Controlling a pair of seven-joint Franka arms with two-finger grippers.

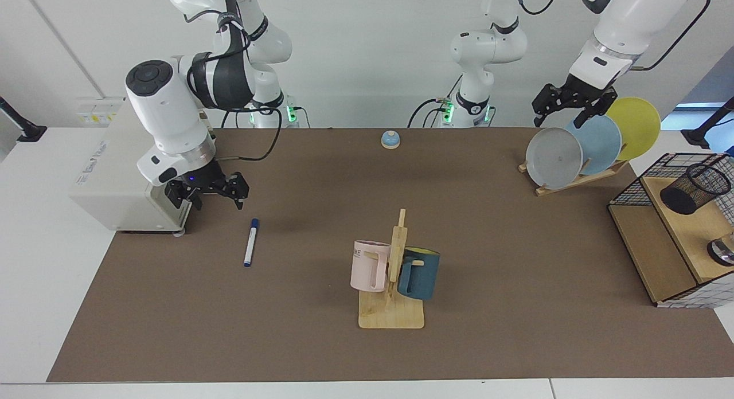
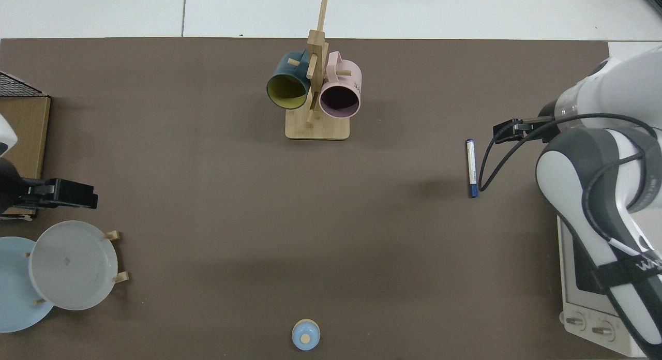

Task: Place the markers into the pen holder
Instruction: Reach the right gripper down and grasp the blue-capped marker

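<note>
Surface: brown mat (image 1: 321, 341) over a white table, white wall behind the two arm bases.
Marker: the marker (image 1: 251, 242) lies flat on the mat at the scene's left, near the toaster oven (image 1: 123, 181), blue cap toward the far side; nothing touches it. In the top view the marker (image 2: 470, 167) lies lengthwise beside the arm.
Pen holder: the pen holder (image 1: 695, 188) lies tipped on the upper wooden shelf of the wire basket (image 1: 659, 175) at the far right of the scene, well apart from the marker, its mouth facing up and to the right.
Right gripper: the right gripper (image 1: 211, 190) hangs low over the mat just beside the marker's white-tipped end, in front of the toaster oven; its fingers stand spread wide and hold nothing. In the top view the right gripper (image 2: 509, 128) sits just beside the marker's white-tipped end, not over it.
Left gripper: the left gripper (image 1: 567, 104) waits above the plate rack (image 1: 573, 178), near the blue plate (image 1: 596, 144); fingers apart, empty.
Progress: nothing of the task is done. The marker is not yet grasped, by the look of it; the approach is in hand.
Left to do: close on the marker, lift it, carry it across the whole table, past the mug stand (image 1: 393, 284), and drop it into the holder. The right arm may not reach that far, so a handover looks likely.
</note>
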